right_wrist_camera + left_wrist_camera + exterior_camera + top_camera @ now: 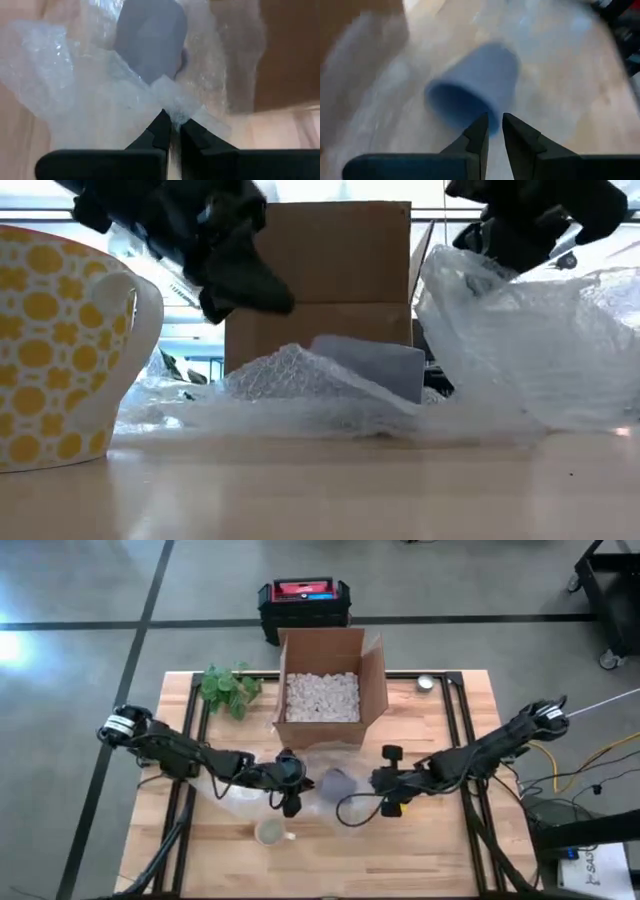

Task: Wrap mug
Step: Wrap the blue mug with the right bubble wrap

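An open cardboard box (330, 680) filled with white packing peanuts (322, 696) stands at the far side of the wooden surface (440, 850). Green leaves (228, 688) lie beside it. A yellow-patterned cup (270, 832) sits near the front edge.

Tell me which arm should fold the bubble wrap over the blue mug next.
Probably right. The right gripper is shut on the bubble wrap edge, just short of the blue mug. The left gripper hovers nearly shut by the mug's rim, holding nothing.
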